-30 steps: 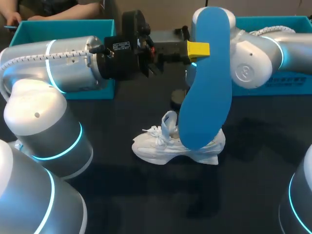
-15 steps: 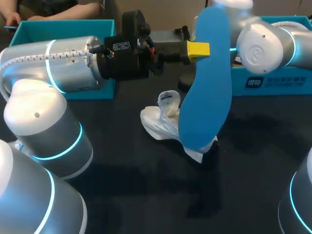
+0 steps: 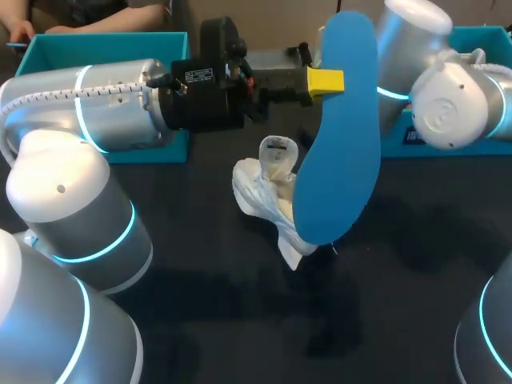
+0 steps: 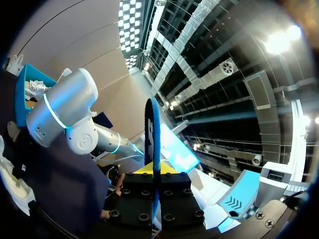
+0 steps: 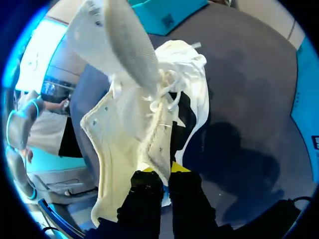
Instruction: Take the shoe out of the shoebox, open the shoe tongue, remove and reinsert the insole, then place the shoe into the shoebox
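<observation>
A blue insole (image 3: 338, 136) hangs upright over the middle of the table, with my left gripper (image 3: 324, 81) shut on its upper edge. Seen edge-on in the left wrist view, the insole (image 4: 151, 134) is pinched between the yellow tips of the left gripper (image 4: 154, 171). The white shoe (image 3: 268, 192) is held just over the table behind and left of the insole, with its tongue (image 3: 277, 152) pulled open. My right gripper (image 5: 165, 174) is shut on the shoe (image 5: 134, 114) at its rim. In the head view that gripper is hidden behind the insole.
Two teal boxes stand along the back of the table, one at the left (image 3: 104, 48) and one at the right (image 3: 480, 40). My right arm (image 3: 448, 96) rises in front of the right box. The table is a dark mat (image 3: 240, 320).
The right arm rose a little and turned, lifting the shoe from lying flat on the table to being held just over it. The left arm and the insole stayed put.
</observation>
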`<state>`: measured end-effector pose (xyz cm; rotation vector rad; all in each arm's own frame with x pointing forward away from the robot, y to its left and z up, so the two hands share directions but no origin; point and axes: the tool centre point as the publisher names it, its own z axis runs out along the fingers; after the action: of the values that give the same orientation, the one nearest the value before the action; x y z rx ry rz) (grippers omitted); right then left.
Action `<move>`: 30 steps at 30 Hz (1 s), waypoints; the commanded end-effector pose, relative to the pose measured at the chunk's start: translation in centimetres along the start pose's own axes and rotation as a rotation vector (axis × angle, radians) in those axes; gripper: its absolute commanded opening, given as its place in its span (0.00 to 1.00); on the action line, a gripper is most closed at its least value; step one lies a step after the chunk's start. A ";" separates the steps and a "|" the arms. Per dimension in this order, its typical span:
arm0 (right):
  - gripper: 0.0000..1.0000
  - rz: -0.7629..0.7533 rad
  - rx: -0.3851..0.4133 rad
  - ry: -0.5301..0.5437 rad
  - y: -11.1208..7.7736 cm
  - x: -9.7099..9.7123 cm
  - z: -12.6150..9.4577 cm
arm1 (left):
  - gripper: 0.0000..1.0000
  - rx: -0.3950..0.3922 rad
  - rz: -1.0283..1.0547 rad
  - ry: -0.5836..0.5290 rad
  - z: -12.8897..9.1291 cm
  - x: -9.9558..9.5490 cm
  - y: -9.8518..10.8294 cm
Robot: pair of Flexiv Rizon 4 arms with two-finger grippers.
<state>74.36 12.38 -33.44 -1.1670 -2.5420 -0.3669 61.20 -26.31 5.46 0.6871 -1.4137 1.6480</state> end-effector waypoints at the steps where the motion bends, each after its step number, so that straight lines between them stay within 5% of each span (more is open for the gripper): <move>1: 0.00 -0.005 0.004 0.002 0.0 0.0 0.0 | 0.00 0.002 0.000 -0.002 0.3 -0.1 0.0; 13: 0.00 -0.005 0.004 0.002 0.0 0.0 0.0 | 0.00 0.002 0.000 -0.002 0.3 -0.1 0.0; 15: 0.00 0.094 0.011 -0.013 -0.4 0.1 0.4 | 0.00 0.002 0.000 -0.002 0.3 -0.1 0.0; 30: 0.00 0.461 -0.240 -0.032 -1.2 1.9 1.4 | 0.00 0.002 0.000 -0.002 0.3 -0.1 0.0</move>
<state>73.40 13.53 -34.23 -1.7325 -2.2027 -0.4152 61.20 -26.31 5.47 0.6871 -1.4137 1.6480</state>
